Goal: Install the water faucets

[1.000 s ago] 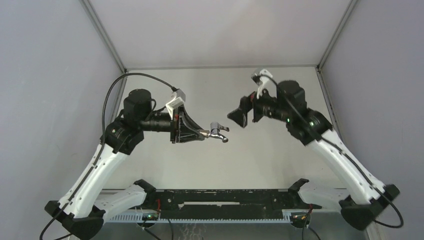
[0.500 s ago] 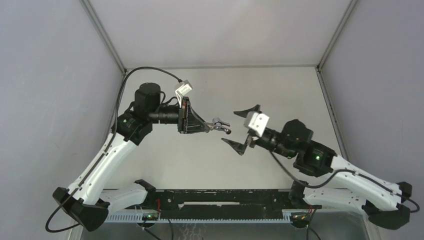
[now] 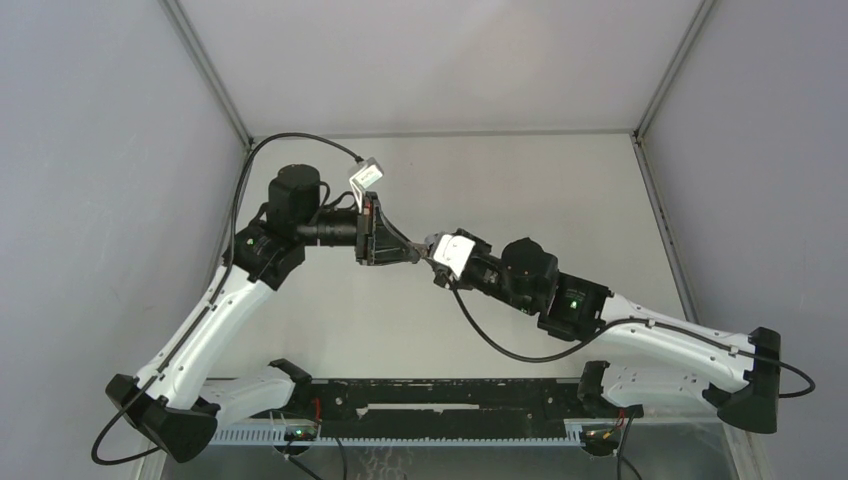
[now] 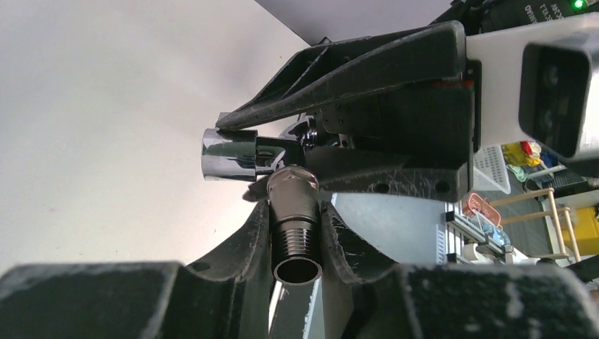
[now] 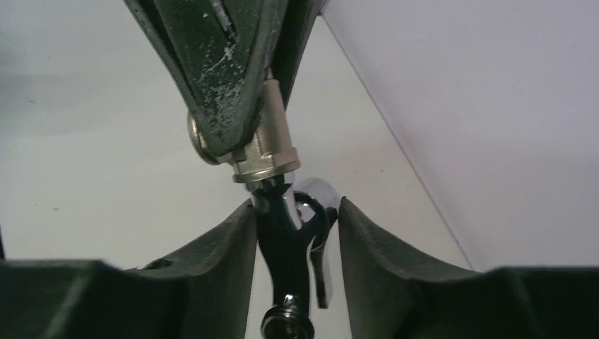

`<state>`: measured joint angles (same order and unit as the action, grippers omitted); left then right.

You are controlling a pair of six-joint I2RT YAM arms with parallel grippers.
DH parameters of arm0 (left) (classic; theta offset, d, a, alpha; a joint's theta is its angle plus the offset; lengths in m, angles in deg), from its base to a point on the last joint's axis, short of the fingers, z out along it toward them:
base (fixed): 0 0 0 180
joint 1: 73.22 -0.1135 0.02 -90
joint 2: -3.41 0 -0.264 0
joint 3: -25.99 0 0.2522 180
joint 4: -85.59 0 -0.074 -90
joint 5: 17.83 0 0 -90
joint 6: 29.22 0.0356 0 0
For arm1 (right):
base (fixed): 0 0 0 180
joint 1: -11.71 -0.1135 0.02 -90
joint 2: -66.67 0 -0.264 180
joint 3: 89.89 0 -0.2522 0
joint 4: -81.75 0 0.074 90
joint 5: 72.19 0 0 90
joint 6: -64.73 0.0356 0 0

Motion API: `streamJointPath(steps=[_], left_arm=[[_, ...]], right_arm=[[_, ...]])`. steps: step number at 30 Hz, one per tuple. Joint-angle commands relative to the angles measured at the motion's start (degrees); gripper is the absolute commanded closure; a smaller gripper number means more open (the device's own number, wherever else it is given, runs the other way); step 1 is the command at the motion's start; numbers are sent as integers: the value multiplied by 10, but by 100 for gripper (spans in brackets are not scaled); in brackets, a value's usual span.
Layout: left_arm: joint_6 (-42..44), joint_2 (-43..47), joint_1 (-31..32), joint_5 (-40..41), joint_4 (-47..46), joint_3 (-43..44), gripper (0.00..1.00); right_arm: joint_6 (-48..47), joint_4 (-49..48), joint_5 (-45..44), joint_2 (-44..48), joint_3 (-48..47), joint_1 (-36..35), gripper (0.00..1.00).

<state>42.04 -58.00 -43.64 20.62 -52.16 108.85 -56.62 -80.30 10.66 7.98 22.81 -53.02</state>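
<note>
The water faucets are joined into one small piece held in mid-air above the table centre. My left gripper is shut on the dull threaded stub, whose open end faces the left wrist camera. The shiny chrome tap piece sticks out beyond it. My right gripper meets it from the right. Its two fingers press on the chrome tap's body and lever. In the right wrist view the left gripper's fingers hold the stub from above.
Grey enclosure walls stand at the left, right and back. A black rail runs along the near edge between the arm bases. A black cable loops under the right arm.
The right arm has swung in toward the left gripper, and its wide-open jaws have closed on the chrome tap. The left arm holds still with the faucet.
</note>
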Motion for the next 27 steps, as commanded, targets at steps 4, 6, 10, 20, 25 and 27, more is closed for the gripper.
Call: streamJointPath(steps=[4,6,10,20,25,27], left_arm=[[24,17,-4,-53,-29,-5,100],[43,23,-4,-55,-26,-12,100],[67,39,-4,-63,-58,-44,100],[118,73,-1,-110,-75,-85,100],[136,88,3,-116,-71,-93,100],[142,95,3,-110,-71,-99,100]], right_arm=[[30,-45,50,6,-12,28,98],[53,-8,88,8,-25,36,100],[148,49,268,14,-59,84,100],[664,-116,749,-85,-106,261,100],[983,-355,836,-182,-106,248,100],[1079,-427,849,-210,-106,245,100]])
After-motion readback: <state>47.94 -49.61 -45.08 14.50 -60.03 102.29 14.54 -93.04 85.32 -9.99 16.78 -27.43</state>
